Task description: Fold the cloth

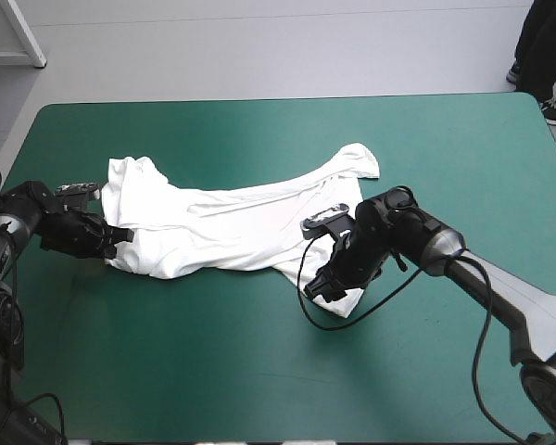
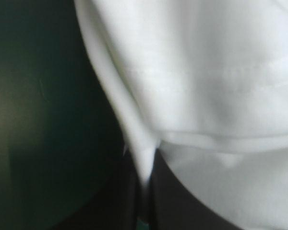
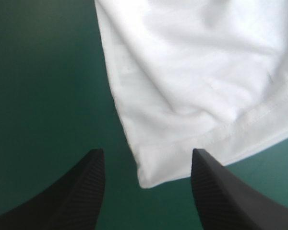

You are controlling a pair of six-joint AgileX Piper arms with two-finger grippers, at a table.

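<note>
**Black-finned left gripper clamped on cloth; right gripper poised, jaws parted.**
White short-sleeved fabric T-shirt lies rumpled mid-frame on the teal-green bench; its centre-left edge is pinched, its lower-right corner straddled, presumably for a two-armed fold.

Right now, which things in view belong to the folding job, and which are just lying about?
Part of the job:
T-shirt, lying crumpled on the table
left hand, shut on a fold of it
right hand, open, a hem corner between its fingers

Not part of it:
teal-green cover, only the surface beneath
</note>
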